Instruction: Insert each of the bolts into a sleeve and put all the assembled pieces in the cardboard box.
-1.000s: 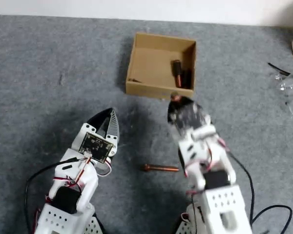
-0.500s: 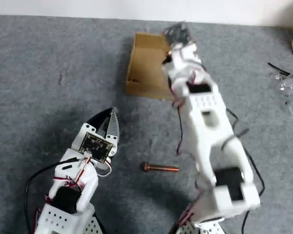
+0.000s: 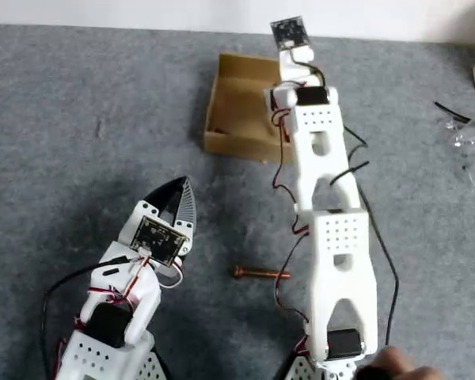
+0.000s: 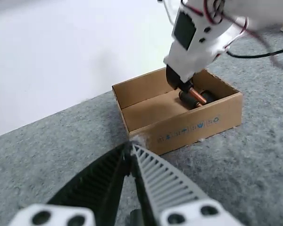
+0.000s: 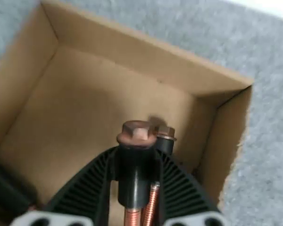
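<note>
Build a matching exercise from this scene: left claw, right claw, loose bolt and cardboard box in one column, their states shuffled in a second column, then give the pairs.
Column one
1. left claw
2. right claw
3. loose bolt
4. cardboard box

Column two
A. lies flat on the carpet
B. shut on a sleeved bolt
C. has another assembled piece inside
D. shut, holding nothing

Pairs: 1-D, 2-B, 3-A, 4-C

clear plastic scraps (image 3: 469, 136) and a black wire (image 3: 451, 112) lie at the grey carpet's (image 3: 79, 103) right edge.
</note>
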